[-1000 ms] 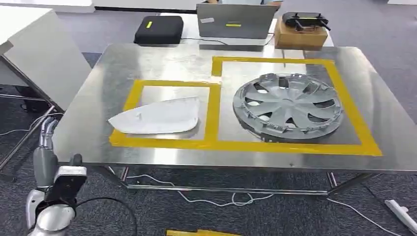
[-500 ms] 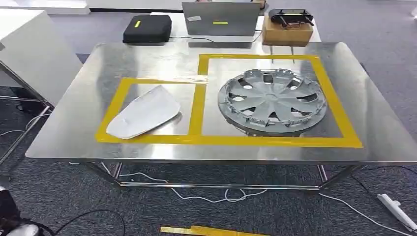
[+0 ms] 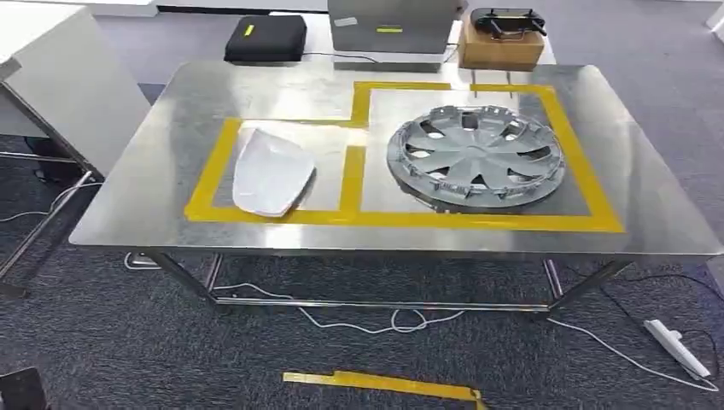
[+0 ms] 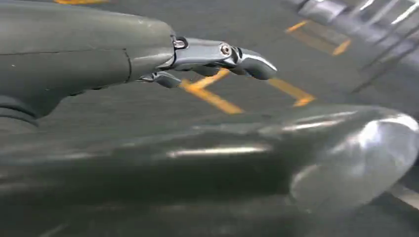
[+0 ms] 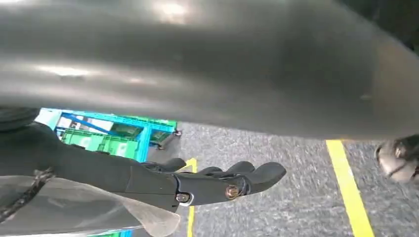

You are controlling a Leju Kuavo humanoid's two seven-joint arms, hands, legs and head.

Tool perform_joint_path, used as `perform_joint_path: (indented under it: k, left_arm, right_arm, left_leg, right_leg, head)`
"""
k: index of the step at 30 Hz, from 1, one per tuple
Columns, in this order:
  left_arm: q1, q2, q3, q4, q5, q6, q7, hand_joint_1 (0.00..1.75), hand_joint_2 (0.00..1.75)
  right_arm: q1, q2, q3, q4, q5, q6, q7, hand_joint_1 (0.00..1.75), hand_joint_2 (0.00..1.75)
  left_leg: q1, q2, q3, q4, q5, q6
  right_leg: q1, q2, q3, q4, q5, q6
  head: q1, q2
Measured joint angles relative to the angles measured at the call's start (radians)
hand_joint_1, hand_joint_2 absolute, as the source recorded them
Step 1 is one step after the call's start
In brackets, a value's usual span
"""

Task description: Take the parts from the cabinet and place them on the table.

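Note:
A white curved shell part (image 3: 273, 171) lies inside the left yellow-taped box on the steel table (image 3: 149, 179). A silver wheel cover (image 3: 475, 155) lies flat in the larger taped box to its right. In the left wrist view my left hand (image 4: 217, 57) hangs over grey floor with its fingers stretched out, holding nothing. My right hand (image 5: 222, 185), seen in the right wrist view, also has its fingers extended and holds nothing.
A black case (image 3: 265, 38), a grey laptop (image 3: 393, 30) and a cardboard box (image 3: 500, 49) stand behind the table. A white cabinet (image 3: 60, 77) is at the left. Cables (image 3: 401, 323), a power strip (image 3: 679, 346) and yellow tape (image 3: 380, 384) lie on the floor.
The camera has shifted, so the table looks farther and more square-on. My left arm, seen at the lower left a second ago, has dropped out of the head view.

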State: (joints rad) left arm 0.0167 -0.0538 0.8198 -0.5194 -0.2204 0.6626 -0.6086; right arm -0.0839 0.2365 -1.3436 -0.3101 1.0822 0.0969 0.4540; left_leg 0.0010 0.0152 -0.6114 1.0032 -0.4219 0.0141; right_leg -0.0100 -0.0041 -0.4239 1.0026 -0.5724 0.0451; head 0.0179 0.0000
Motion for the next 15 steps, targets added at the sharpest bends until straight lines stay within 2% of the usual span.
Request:
perform_joint_path:
  k: [1, 2, 4, 5, 6, 7, 8, 9, 10, 11, 12, 13, 14, 15]
  left_arm:
    - [-0.004, 0.002, 0.000, 0.030, -0.014, -0.003, 0.019, 0.00, 0.00]
    - [-0.012, 0.007, -0.001, 0.074, -0.041, -0.006, 0.051, 0.00, 0.00]
    - [-0.018, 0.014, -0.002, 0.123, -0.065, -0.010, 0.084, 0.00, 0.00]
    - [-0.018, 0.016, -0.002, 0.143, -0.076, -0.014, 0.098, 0.00, 0.00]
    - [-0.018, 0.019, -0.004, 0.166, -0.088, -0.020, 0.115, 0.00, 0.00]
    - [-0.018, 0.020, -0.007, 0.185, -0.100, -0.031, 0.136, 0.00, 0.00]
    - [-0.019, 0.021, -0.011, 0.196, -0.113, -0.042, 0.151, 0.00, 0.00]
    - [-0.021, 0.018, -0.018, 0.208, -0.126, -0.055, 0.165, 0.00, 0.00]
    - [-0.022, 0.015, -0.023, 0.218, -0.134, -0.064, 0.173, 0.00, 0.00]
    - [-0.023, 0.011, -0.029, 0.225, -0.139, -0.071, 0.178, 0.00, 0.00]
    - [-0.023, 0.007, -0.033, 0.232, -0.143, -0.076, 0.181, 0.00, 0.00]
    - [-0.024, 0.005, -0.036, 0.237, -0.145, -0.078, 0.183, 0.00, 0.00]
    - [-0.026, 0.002, -0.040, 0.241, -0.145, -0.079, 0.183, 0.00, 0.00]
    - [-0.029, 0.001, -0.042, 0.244, -0.148, -0.086, 0.184, 0.00, 0.00]
  right_arm:
    - [-0.004, 0.000, -0.001, 0.004, -0.003, 0.000, 0.000, 0.00, 0.00]
    - [-0.007, 0.000, -0.006, 0.008, -0.006, 0.002, -0.004, 0.00, 0.00]
    - [-0.001, -0.001, -0.013, 0.013, -0.014, 0.002, -0.026, 0.00, 0.00]
    - [0.000, 0.000, -0.016, 0.017, -0.018, 0.002, -0.026, 0.00, 0.00]
    - [0.000, -0.001, -0.019, 0.018, -0.024, 0.006, -0.026, 0.00, 0.00]
    - [0.003, -0.002, -0.025, 0.018, -0.033, 0.019, -0.027, 0.00, 0.00]
    - [0.006, -0.004, -0.032, 0.018, -0.044, 0.036, -0.027, 0.00, 0.00]
    - [0.010, -0.006, -0.042, 0.018, -0.054, 0.054, -0.027, 0.00, 0.00]
    - [0.015, -0.008, -0.048, 0.018, -0.061, 0.069, -0.027, 0.00, 0.00]
    - [0.019, -0.010, -0.050, 0.018, -0.065, 0.079, -0.027, 0.00, 0.00]
    - [0.023, -0.012, -0.050, 0.018, -0.069, 0.085, -0.027, 0.00, 0.00]
    - [0.025, -0.013, -0.051, 0.018, -0.071, 0.089, -0.027, 0.00, 0.00]
    - [0.025, -0.014, -0.051, 0.018, -0.071, 0.090, -0.027, 0.00, 0.00]
    - [0.025, -0.015, -0.051, 0.018, -0.071, 0.091, -0.027, 0.00, 0.00]
  left_leg:
    - [-0.002, 0.000, -0.005, 0.005, 0.005, -0.003]
    - [-0.001, 0.001, -0.009, 0.007, 0.018, -0.011]
    - [0.002, 0.001, -0.011, 0.002, 0.035, -0.024]
    - [0.007, -0.003, -0.016, 0.011, 0.016, -0.029]
    - [0.007, -0.004, -0.024, 0.039, -0.039, -0.035]
    - [0.008, -0.005, -0.038, 0.109, -0.116, -0.039]
    - [0.008, -0.005, -0.051, 0.183, -0.172, -0.042]
    - [0.009, -0.005, -0.061, 0.258, -0.211, -0.044]
    - [0.009, -0.005, -0.059, 0.304, -0.215, -0.044]
    - [0.009, -0.005, -0.043, 0.309, -0.190, -0.042]
    - [0.009, -0.005, -0.010, 0.279, -0.149, -0.039]
    - [0.009, -0.006, 0.042, 0.214, -0.110, -0.035]
    - [0.009, -0.009, 0.105, 0.120, -0.093, -0.030]
    - [0.007, -0.018, 0.161, 0.030, -0.112, -0.026]
  right_leg:
    - [0.001, 0.001, 0.025, -0.047, -0.006, -0.005]
    - [0.002, 0.003, 0.011, -0.052, -0.015, -0.014]
    - [0.006, 0.002, 0.000, -0.049, -0.003, -0.032]
    - [0.001, -0.004, -0.007, -0.051, 0.008, -0.042]
    - [0.001, -0.003, -0.017, -0.051, 0.017, -0.050]
    - [0.003, -0.005, -0.031, -0.051, 0.030, -0.057]
    - [0.005, -0.005, -0.044, -0.051, 0.040, -0.058]
    - [0.007, -0.006, -0.058, -0.050, 0.051, -0.057]
    - [0.008, -0.008, -0.071, -0.047, 0.060, -0.057]
    - [0.010, -0.009, -0.078, -0.042, 0.070, -0.056]
    - [0.010, -0.010, -0.096, -0.036, 0.079, -0.055]
    - [0.011, -0.008, -0.111, -0.029, 0.086, -0.053]
    - [0.011, -0.006, -0.125, -0.021, 0.093, -0.050]
    - [0.014, -0.006, -0.137, -0.014, 0.099, -0.046]
  head:
    - [-0.002, 0.000]
    - [-0.002, 0.000]
    - [-0.002, 0.000]
    - [0.000, 0.000]
    - [-0.006, 0.000]
    - [-0.010, 0.000]
    - [-0.010, 0.000]
    - [-0.011, 0.000]
    - [-0.011, 0.000]
    - [-0.011, 0.000]
    - [-0.012, 0.000]
    - [-0.010, 0.000]
    - [-0.011, 0.000]
    - [-0.011, 0.000]
